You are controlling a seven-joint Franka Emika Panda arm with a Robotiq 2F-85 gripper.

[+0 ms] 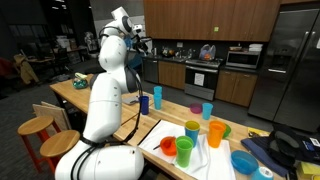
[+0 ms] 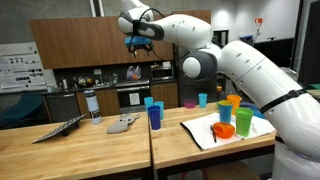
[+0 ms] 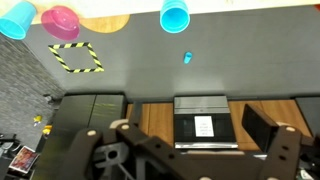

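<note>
No text is legible. The wall poster (image 2: 12, 68), well apart from the gripper (image 2: 138, 42), and the white sheet (image 3: 203, 126) beyond the gripper carry print too small to read.

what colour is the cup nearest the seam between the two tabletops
Dark blue. The cup shows best in an exterior view, standing below the raised tool.
</note>
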